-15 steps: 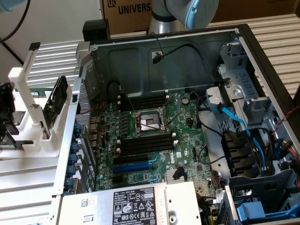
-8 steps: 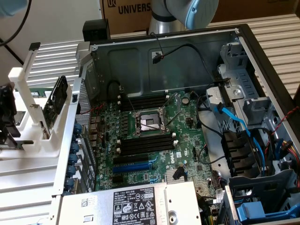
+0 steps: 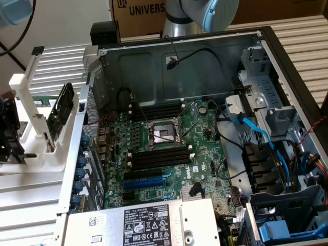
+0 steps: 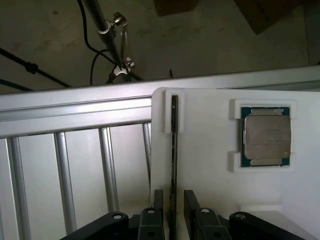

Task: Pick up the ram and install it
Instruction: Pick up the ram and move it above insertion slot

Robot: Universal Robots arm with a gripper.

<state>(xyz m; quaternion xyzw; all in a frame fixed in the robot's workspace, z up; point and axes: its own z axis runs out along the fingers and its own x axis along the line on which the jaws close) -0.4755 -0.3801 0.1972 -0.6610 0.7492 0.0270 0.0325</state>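
We are seeing a dark-green ram (image 4: 173,150) showing edge-on in a white holder (image 4: 210,165), beside a silver processor chip (image 4: 266,136) edged in green. Black fingers (image 4: 155,210) are framing the stick. The motherboard (image 3: 169,148) is showing green with black slots.

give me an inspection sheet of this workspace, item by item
surface: ribbed metal table carrying a white holder and an open computer case.
job's things: the ram stands on edge in the holder's slot; the black memory slots on the motherboard look empty.
clutter: processor chip seated in the holder's pocket.
grippers: pincer has a finger on each side of the ram, with gaps showing; not closed on it.
cables: blue cable and black wires inside the case.
surroundings: cardboard box behind the case; stand pole with clamps over the floor.
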